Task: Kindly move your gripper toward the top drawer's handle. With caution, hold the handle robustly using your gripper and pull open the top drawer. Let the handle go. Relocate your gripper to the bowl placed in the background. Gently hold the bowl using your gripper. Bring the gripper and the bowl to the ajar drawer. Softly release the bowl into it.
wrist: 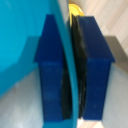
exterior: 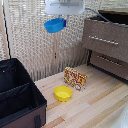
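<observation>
The small round bright blue plastic bowl (exterior: 54, 25) hangs high in the air, well above the pale wooden table (exterior: 95, 107) and to the exterior view's left of the dark-framed dresser (exterior: 106, 42); in the wrist view the jaws of the two-fingered dark-and-blue gripper (wrist: 74, 70) are closed tight on the bowl's thin wall; the dresser's grey-brown top drawer (exterior: 102, 39) stands pulled out, its slim silver handle (exterior: 103, 40) facing the bowl; below the bowl on the table lie a round yellow bowl (exterior: 63, 93) and a red-and-yellow patterned box (exterior: 75, 78); a black fabric bin (exterior: 17, 97) sits further left.
</observation>
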Controlling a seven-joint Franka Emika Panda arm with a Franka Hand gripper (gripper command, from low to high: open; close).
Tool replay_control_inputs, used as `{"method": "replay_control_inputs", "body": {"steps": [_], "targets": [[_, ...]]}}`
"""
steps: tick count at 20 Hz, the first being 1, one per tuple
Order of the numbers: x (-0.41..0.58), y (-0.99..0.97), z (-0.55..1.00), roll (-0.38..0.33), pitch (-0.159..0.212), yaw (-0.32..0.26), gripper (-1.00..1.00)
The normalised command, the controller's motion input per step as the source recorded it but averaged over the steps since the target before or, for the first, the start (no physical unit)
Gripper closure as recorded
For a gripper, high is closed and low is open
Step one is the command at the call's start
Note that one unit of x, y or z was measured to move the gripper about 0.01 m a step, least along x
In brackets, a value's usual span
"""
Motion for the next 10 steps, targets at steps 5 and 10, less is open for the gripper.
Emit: {"method": "replay_control_inputs", "body": {"steps": [5, 10], "targets": [[0.057, -0.49, 0.93, 0.024, 0.087, -0.185, 1.00], [0.046, -0.64, 0.88, 0.051, 0.085, -0.117, 1.00]]}}
